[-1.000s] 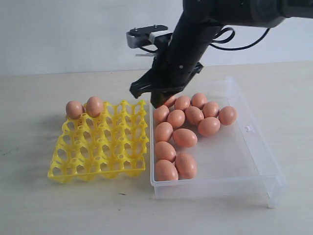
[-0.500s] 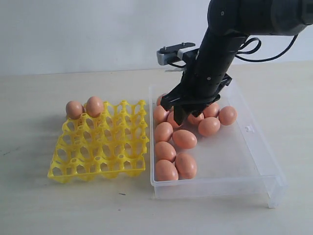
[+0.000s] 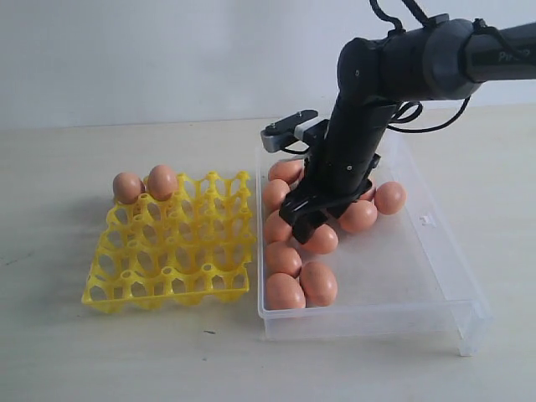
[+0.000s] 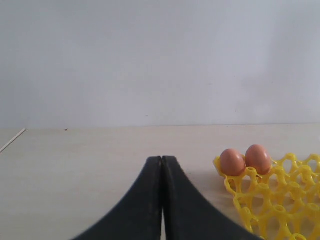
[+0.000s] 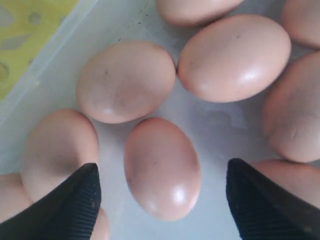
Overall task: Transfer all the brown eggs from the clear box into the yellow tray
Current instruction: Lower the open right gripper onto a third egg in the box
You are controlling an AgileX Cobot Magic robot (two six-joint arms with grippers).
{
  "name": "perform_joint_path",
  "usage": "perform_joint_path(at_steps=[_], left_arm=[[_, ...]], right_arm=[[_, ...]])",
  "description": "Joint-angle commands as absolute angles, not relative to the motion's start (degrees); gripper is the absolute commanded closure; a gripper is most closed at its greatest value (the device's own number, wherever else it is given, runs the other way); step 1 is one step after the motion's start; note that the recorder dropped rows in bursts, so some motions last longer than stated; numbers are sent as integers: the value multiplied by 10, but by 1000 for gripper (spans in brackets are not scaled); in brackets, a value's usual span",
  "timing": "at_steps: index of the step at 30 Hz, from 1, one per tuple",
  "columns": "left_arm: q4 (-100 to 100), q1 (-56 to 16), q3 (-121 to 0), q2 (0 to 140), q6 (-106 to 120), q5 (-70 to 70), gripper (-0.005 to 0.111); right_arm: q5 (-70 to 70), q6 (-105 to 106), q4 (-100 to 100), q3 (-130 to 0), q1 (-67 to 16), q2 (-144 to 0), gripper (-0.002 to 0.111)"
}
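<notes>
Two brown eggs (image 3: 161, 181) sit in the yellow tray (image 3: 172, 255), at its 11 o'clock corner. About fourteen more lie in the clear box (image 3: 394, 268). The right gripper (image 3: 307, 222), jaws wide apart, hangs over one egg (image 5: 162, 167). The left gripper (image 4: 161, 200) has its jaws together.

The right arm (image 3: 360, 142) hides some of the brown eggs (image 3: 358, 216) in the middle of the clear box (image 3: 402, 276), so their count cannot be told. The left wrist view crops the yellow tray (image 4: 290, 192) at its edge; the right wrist view crops the outer eggs and both jaws.
</notes>
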State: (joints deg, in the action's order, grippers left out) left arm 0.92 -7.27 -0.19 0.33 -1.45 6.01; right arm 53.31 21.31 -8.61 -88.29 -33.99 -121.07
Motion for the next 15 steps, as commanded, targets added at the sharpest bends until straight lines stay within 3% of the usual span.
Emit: perform_joint_path(at_steps=[1,10,15], left_arm=[[5,-74,0,0,-17,59,107],[5,-74,0,0,-17,59,107],[5,-74,0,0,-17,59,107]], right_arm=[[499,228,-74,-881,-340,-1219,40],[497,228,-76,-881,-340,-1243,41],[499,227,-76,-881,-340,-1244,48]])
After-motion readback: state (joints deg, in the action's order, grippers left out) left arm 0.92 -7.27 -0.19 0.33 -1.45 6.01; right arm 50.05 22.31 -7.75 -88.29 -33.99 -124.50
